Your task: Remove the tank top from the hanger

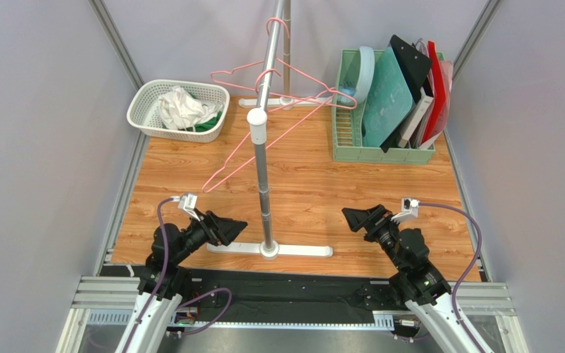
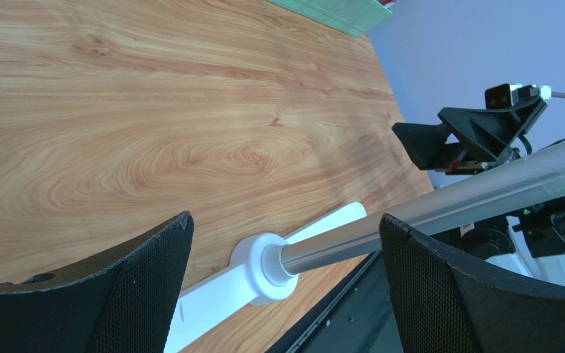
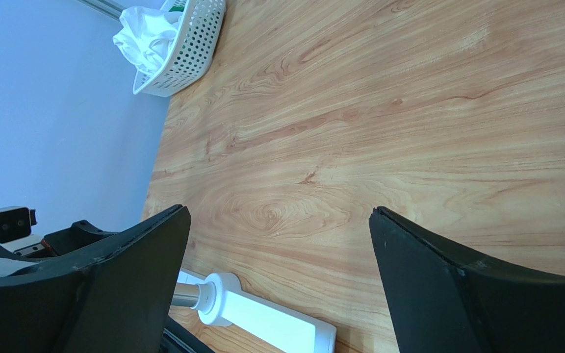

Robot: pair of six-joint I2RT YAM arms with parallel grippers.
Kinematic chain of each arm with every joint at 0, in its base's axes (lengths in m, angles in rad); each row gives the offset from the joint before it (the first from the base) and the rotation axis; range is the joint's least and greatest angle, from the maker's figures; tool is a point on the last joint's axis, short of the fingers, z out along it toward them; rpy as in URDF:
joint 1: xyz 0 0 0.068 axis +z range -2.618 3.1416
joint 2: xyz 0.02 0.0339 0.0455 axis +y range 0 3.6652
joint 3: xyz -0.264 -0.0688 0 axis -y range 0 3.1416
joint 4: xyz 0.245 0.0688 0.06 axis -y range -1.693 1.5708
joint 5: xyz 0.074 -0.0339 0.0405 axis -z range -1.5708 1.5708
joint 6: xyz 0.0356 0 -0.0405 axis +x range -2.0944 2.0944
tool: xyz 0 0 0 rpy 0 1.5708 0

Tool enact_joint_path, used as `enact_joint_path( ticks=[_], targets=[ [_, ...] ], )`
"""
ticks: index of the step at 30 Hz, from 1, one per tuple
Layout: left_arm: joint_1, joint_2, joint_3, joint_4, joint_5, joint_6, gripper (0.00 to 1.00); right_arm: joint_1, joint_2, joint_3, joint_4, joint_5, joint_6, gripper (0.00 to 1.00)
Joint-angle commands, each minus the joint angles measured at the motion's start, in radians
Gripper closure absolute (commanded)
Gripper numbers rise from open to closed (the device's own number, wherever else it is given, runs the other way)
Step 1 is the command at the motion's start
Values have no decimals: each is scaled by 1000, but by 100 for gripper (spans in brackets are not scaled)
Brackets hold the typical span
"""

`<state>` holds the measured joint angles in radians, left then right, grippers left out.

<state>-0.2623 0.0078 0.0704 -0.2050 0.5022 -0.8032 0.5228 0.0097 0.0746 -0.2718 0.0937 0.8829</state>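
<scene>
- Basket, far left corner: the top lies inside as a crumpled white heap, over a green cloth. (I take the white cloth for the top; its cut cannot be read from here.)
- Left gripper: jaws wide, nothing between them, low over the table, near the rack foot. My left wrist view shows only wood and the upright between my fingers.
- Hangers: pink wire, hooked on the rail, all bare. No cloth on any of them, so I judge the removal done.
- Handling, top: light, soft, limp, with no stiffness to push against. It will sag and trail from any single pinch. On a hanger, the place to take it is a strap where it crosses the wire arm. In the basket, pinch a raised fold of the heap, clear of the green cloth.
- Handling, hangers: thin and light, free to swing on the rail. A tug on cloth would drag one along, so my other gripper should steady the wire.
- Right gripper: jaws wide, empty, low over bare wood, facing the left one across the upright.
- File rack, far right: green, full of folders, well apart from both grippers.
</scene>
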Motion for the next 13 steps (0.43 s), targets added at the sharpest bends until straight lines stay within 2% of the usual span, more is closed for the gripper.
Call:
enact_joint_path(
  ticks=[1,13],
  targets=[
    [-3,-135,-95,-131,-39,24,1,2,-50,-151,-46,18,17,0],
    [-3,-135,-95,-137,-17,32,1,3,-40,-151,-50,49,33,0]
  ],
)
